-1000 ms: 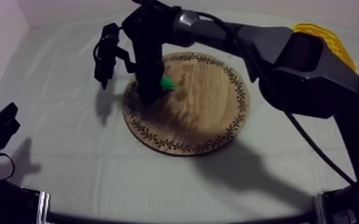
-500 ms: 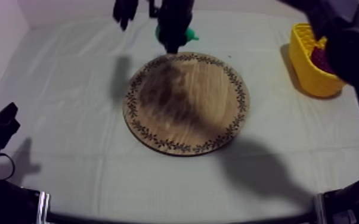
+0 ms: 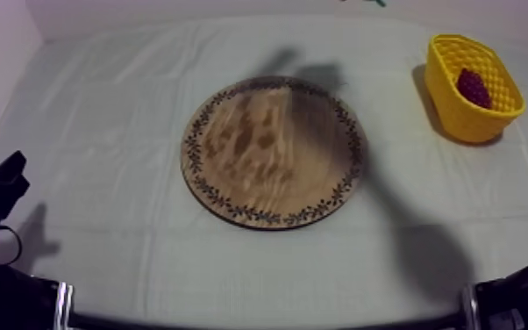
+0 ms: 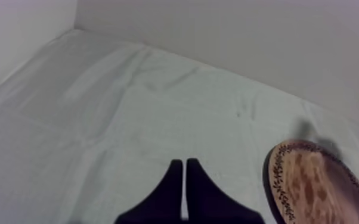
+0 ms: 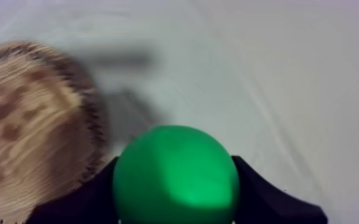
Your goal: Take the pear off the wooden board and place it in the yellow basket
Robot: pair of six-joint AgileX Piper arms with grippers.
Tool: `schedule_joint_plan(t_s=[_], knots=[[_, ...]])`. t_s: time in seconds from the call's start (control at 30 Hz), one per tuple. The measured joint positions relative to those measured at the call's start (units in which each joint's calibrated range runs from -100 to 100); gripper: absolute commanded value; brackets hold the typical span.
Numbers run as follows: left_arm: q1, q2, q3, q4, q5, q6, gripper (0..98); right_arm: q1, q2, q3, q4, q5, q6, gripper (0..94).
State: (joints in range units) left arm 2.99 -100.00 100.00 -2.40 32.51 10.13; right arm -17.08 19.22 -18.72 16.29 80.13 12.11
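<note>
The green pear (image 5: 176, 176) is held above the cloth just past the board's patterned rim (image 5: 92, 128), with my right gripper (image 5: 176, 182) shut on it, a black finger (image 5: 265, 199) at each side. In the top view the round wooden board (image 3: 272, 151) lies bare at the middle, under the arm's shadow. The yellow basket (image 3: 457, 118) stands at the back right. My left gripper (image 3: 1, 182) rests low at the left; its fingers (image 4: 184, 179) lie together as a narrow wedge over bare cloth, with the board (image 4: 319, 184) off to one side.
A dark red fruit (image 3: 474, 88) lies inside the basket. My right arm's base (image 3: 522, 298) sits at the front right edge. The back wall (image 4: 229, 36) runs close behind the table.
My right arm has lifted the pear off the board and carried it up and back, past the far edge of the top view. The basket now shows whole. The left arm has not moved.
</note>
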Motion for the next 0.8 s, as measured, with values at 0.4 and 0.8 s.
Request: schedule_joint_plan(t_s=[0.4,0.8], knots=[[0.0,0.0,0.0,0.0,0.0,0.0,0.1,13.95,-3.89,10.22,3.04,-9.15,-8.05,37.1],[0.0,0.0,0.0,0.0,0.0,0.0,0.1,21.52,-2.99,25.0,3.81,-15.01,-10.45,37.8]])
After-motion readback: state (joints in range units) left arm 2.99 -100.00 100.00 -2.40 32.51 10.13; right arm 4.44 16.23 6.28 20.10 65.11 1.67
